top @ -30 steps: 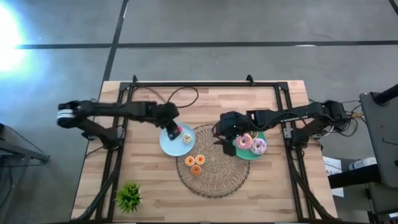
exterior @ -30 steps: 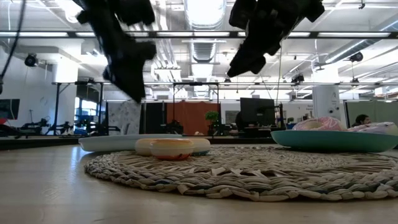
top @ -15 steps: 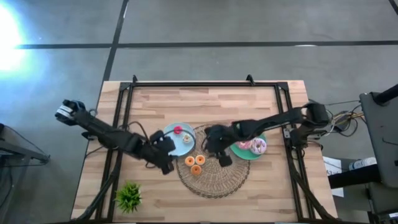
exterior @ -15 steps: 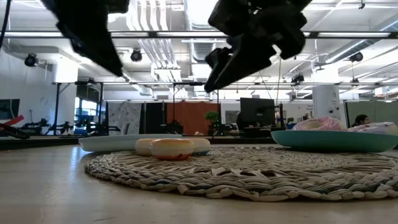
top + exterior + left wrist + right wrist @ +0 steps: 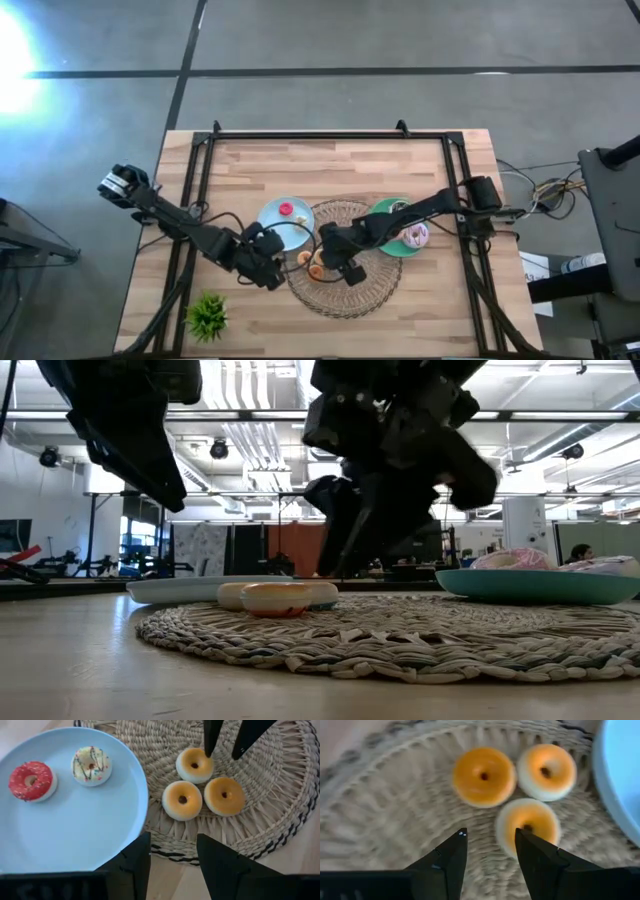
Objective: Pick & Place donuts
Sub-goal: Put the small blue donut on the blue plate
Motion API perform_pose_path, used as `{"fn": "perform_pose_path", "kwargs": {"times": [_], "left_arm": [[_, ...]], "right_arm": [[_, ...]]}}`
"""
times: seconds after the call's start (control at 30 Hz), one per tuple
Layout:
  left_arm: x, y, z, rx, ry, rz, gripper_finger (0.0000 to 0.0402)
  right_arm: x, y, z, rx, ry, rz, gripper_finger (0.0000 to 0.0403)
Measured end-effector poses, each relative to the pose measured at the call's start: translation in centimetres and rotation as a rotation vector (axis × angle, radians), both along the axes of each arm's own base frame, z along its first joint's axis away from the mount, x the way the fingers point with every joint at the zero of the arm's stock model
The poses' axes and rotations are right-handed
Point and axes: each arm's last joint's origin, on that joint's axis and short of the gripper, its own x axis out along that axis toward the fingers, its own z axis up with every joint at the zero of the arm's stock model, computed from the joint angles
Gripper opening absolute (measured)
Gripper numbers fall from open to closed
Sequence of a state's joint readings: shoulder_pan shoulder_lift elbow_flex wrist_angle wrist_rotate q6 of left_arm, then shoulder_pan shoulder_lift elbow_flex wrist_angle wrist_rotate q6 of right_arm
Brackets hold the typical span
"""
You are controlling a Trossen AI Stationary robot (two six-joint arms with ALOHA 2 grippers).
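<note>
High view shows the right gripper (image 5: 340,262) low over the round woven straw mat (image 5: 360,290) near the middle of the bench, toward the front edge. Its two dark fingers (image 5: 451,854) are spread with nothing between them, one tip close beside a tiny orange ring donut (image 5: 527,825); whether it touches is hard to say. Two more tiny orange ring donuts (image 5: 484,776) (image 5: 547,771) lie just beyond, the three clustered and touching on the mat.

The left gripper (image 5: 268,268) hangs at the mat's left rim, fingers (image 5: 137,860) parted and empty, pointed at the same cluster (image 5: 182,800).

Just beside the mat, overlapping its left edge, sits a round light-blue plate (image 5: 80,830) carrying a tiny red-pink frosted donut (image 5: 31,780) and a small white-frosted donut with dark drizzle (image 5: 91,765), near each other but apart.

At the mat's right edge a round green plate (image 5: 385,210) holds a lilac-white frosted ring donut (image 5: 414,236), partly hidden by the right arm.

A small spiky green plant (image 5: 207,316) stands at the bench's front-left corner.
</note>
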State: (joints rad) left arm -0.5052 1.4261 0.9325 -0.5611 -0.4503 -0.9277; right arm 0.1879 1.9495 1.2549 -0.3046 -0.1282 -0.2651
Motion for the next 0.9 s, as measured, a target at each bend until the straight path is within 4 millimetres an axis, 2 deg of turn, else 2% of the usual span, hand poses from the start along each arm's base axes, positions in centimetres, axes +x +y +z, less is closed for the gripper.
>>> {"fn": "perform_pose_path", "kwargs": {"times": [0.13,0.57,0.77,0.9], "left_arm": [[0.0,0.0,0.1,0.021,-0.017,0.014,0.0133],[0.0,0.1,0.1,0.045,-0.023,0.015,0.0133],[0.0,0.2,0.1,0.056,-0.028,0.022,0.0133],[-0.1,0.2,0.1,0.057,-0.026,0.022,0.0133]], "right_arm": [[0.3,0.6,0.4,-0.032,-0.032,-0.009,0.015],[0.3,0.6,-0.1,-0.039,-0.085,0.003,0.0148],[0.3,0.2,-0.6,-0.045,-0.113,0.01,0.0148],[0.1,-0.2,-1.7,-0.044,-0.06,-0.015,0.0148]]}}
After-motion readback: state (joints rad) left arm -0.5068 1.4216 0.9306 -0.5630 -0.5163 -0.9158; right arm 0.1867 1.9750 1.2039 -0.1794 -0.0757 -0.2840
